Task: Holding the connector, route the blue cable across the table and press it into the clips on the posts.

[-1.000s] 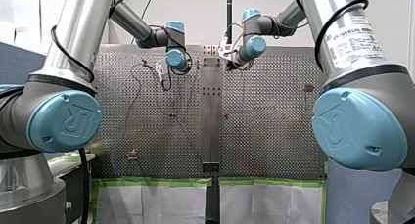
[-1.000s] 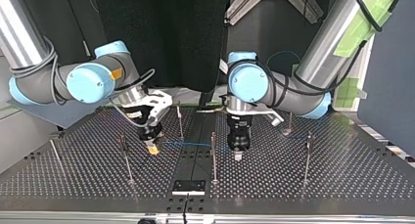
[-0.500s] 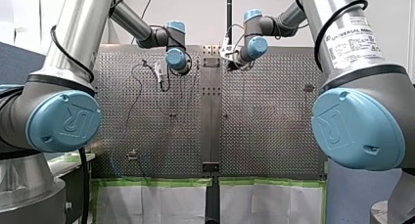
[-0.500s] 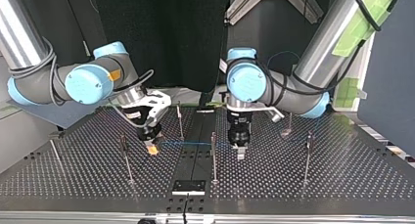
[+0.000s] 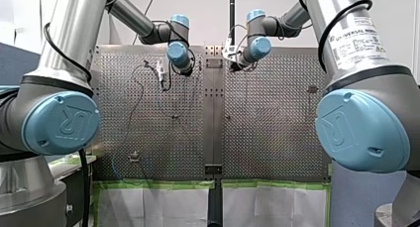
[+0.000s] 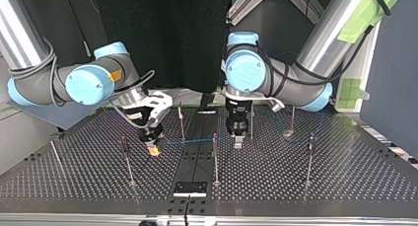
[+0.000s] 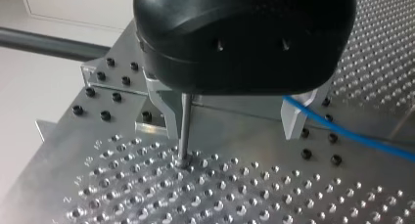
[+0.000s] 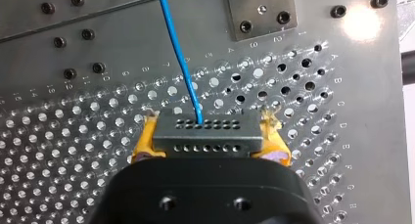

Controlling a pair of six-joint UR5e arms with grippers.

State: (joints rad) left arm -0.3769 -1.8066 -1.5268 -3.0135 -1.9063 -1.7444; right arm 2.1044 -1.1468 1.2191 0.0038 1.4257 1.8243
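The perforated metal table (image 6: 345, 181) fills the top view, with thin posts (image 6: 309, 159) standing upright on it. The right arm (image 6: 84, 83) comes in at that view's left and the left arm (image 6: 276, 80) at its right, and both bend down toward the middle of the table. The right pincer (image 6: 154, 148) is clenched on the grey connector (image 8: 205, 136): in the right wrist view its yellow pads (image 8: 143, 141) press on the two ends of the block, close to the table's holes. The left pincer (image 7: 231, 133) is released, its metal fingers (image 7: 293, 119) well apart just above the table, and a single post (image 7: 184, 131) stands in the gap, near one finger. The blue cable (image 8: 178, 48) leaves the connector's face and, in the top view, runs across the table's middle strip, past the centre post (image 6: 215, 154) and on by the left pincer toward the view's right. In the left wrist view it passes just beside the other finger; whether it touches cannot be told
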